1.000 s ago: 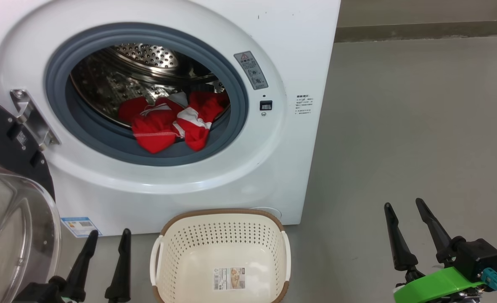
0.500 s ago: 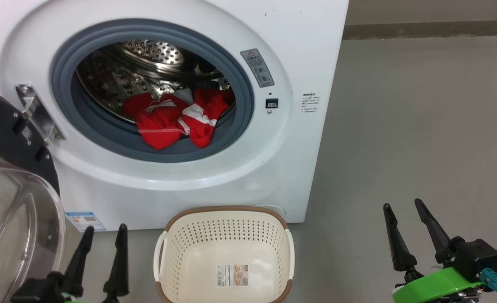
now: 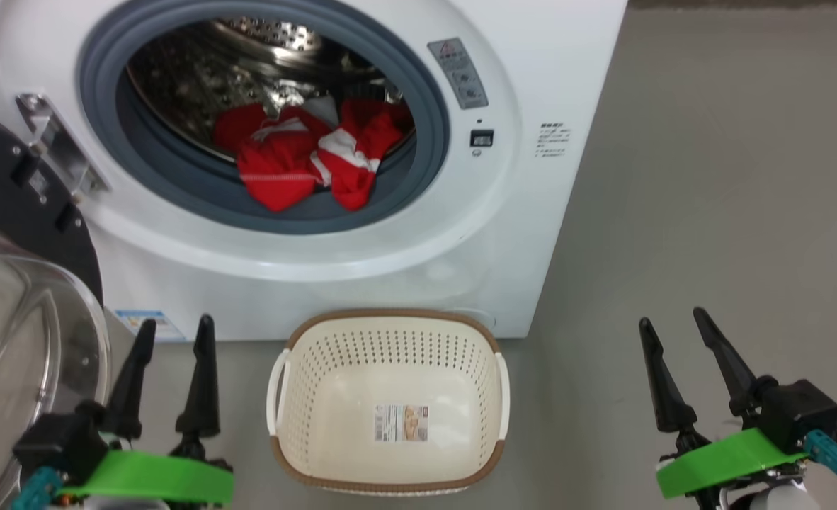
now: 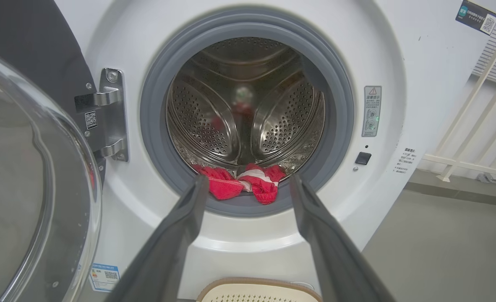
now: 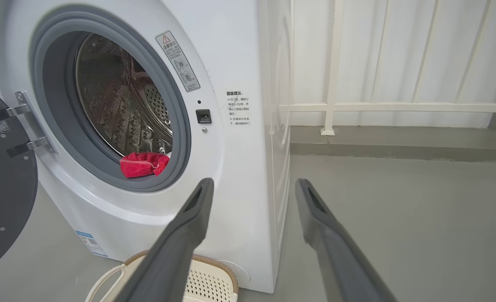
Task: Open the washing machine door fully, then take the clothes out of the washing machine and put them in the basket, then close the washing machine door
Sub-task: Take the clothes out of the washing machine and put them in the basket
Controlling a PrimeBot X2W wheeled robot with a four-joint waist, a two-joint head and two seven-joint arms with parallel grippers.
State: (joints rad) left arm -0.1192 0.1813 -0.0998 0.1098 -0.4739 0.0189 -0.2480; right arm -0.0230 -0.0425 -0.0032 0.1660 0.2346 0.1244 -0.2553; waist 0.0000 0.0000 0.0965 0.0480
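Draping onto the grey ring, the clothes look bright red, white-striped.

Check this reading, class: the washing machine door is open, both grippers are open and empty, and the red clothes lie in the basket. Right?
One slip: in the head view the red clothes lie in the washing machine drum; the basket holds just a label sticker. The washing machine door is open; left gripper and right gripper are open, empty.

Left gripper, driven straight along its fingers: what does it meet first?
Probably the red clothes at the mouth of the drum; the open left gripper frames them in its wrist view. Depth is unclear: the grey ring just below might come first.
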